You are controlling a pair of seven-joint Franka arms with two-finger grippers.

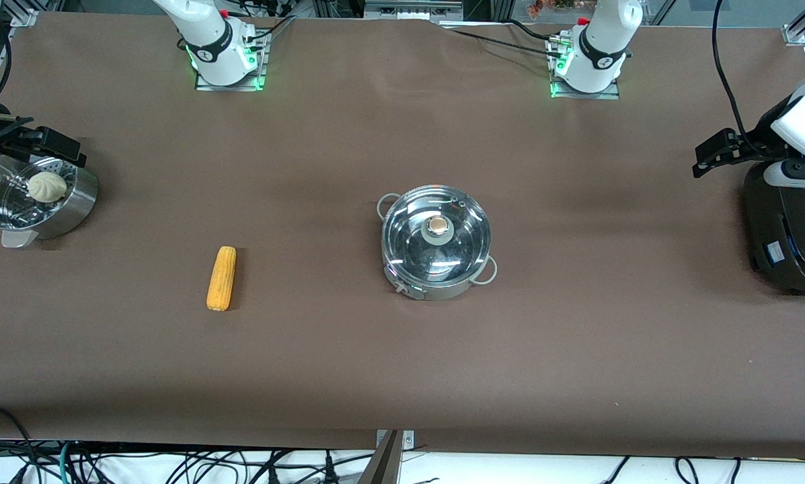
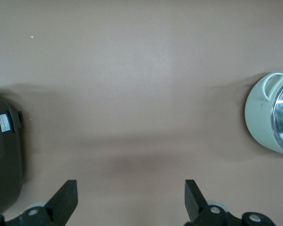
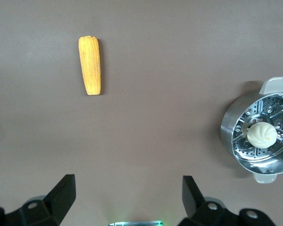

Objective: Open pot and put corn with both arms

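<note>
The steel pot [image 1: 436,275] stands mid-table with its glass lid [image 1: 459,245] on, round knob [image 1: 438,226] on top. Part of the pot shows in the left wrist view [image 2: 262,113]. The corn [image 1: 221,277] lies on the cloth toward the right arm's end, also in the right wrist view [image 3: 90,65]. My right gripper [image 1: 46,144] hangs high over the steamer bowl, open and empty [image 3: 128,195]. My left gripper [image 1: 715,153] hangs high beside the rice cooker, open and empty [image 2: 131,197]. Both are well apart from the pot and the corn.
A perforated steel steamer bowl [image 1: 79,202] with a white bun [image 1: 46,186] sits at the right arm's end, also in the right wrist view [image 3: 233,127]. A black rice cooker [image 1: 789,228] stands at the left arm's end. Brown cloth covers the table [image 1: 402,363].
</note>
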